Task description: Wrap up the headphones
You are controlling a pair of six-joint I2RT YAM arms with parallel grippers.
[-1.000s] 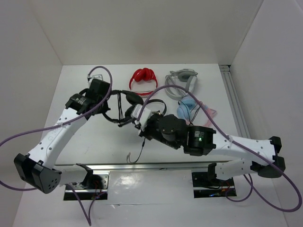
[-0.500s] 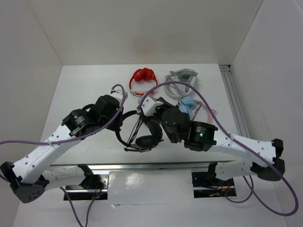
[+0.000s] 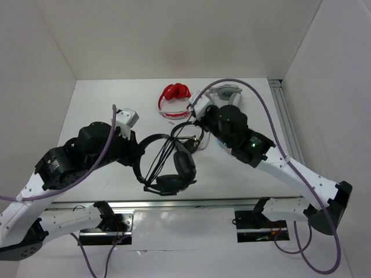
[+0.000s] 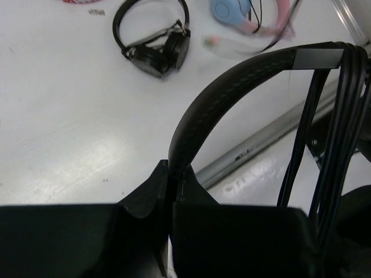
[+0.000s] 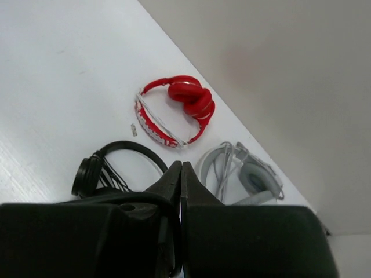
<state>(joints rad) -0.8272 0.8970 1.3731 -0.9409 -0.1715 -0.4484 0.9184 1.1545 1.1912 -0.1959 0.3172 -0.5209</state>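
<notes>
The left fingers (image 4: 145, 197) are clenched on the headphones (image 3: 184, 165), gripping the wide black headband (image 4: 232, 81) low on one side, so that the band arches up and away from them in the left wrist view. The headphones sit about midway along the table (image 3: 116, 98), toward its near edge, with the two thick earcups on the side nearest that edge. Whether the earcups rest on the surface or hang above it cannot be told. Several strands of the thin black cable (image 4: 339, 116) run side by side across the open arch, from the top of the band down toward the earcups. A metal rail (image 4: 255, 145) along the near edge shows below the band. The right fingers (image 5: 165, 185) are pressed together, tips meeting, above the middle of the table and beyond the headphones. A thin black line curves across one of them, but whether it is pinched between them cannot be told. Just beneath them lies a smaller black pair (image 4: 159, 52), flat on the table with its earcups folded together. A red pair (image 5: 185, 98) lies near the middle of the far edge, and a grey pair (image 5: 255, 176) lies beside it toward the far right corner. A blue and pink pair (image 4: 229, 10) lies to the right of the smaller black pair.
</notes>
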